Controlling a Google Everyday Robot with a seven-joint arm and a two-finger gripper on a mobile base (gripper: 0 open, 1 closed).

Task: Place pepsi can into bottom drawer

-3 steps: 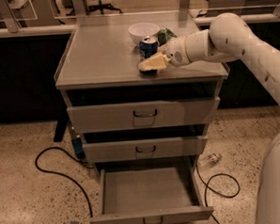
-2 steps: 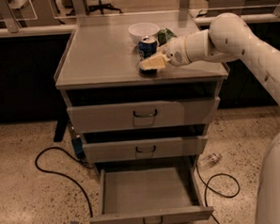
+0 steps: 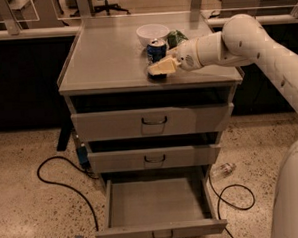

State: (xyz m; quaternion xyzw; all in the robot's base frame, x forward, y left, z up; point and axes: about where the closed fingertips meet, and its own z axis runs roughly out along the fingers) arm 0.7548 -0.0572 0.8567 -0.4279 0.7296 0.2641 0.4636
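As the gripper (image 3: 160, 68) hovers (cabinet top (image 3: 106, 58)), pepsi can (image 3: 156, 49) stands between its fingers.

The gripper (image 3: 160, 69) is low over the cabinet top (image 3: 106, 58), closed around the pepsi can (image 3: 156, 48). Behind the gripper stands a white bowl (image 3: 152, 32). Well below it, the bottom drawer (image 3: 158, 203) is open.

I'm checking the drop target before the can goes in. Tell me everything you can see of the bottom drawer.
The bottom drawer is the lowest of three, grey metal by its look: a wide shallow tray pulled well out. Its front panel carries a small dark loop handle. Nothing shows inside it. The end effector is far above, at the cabinet top closed around the pepsi can, not touching the drawer.
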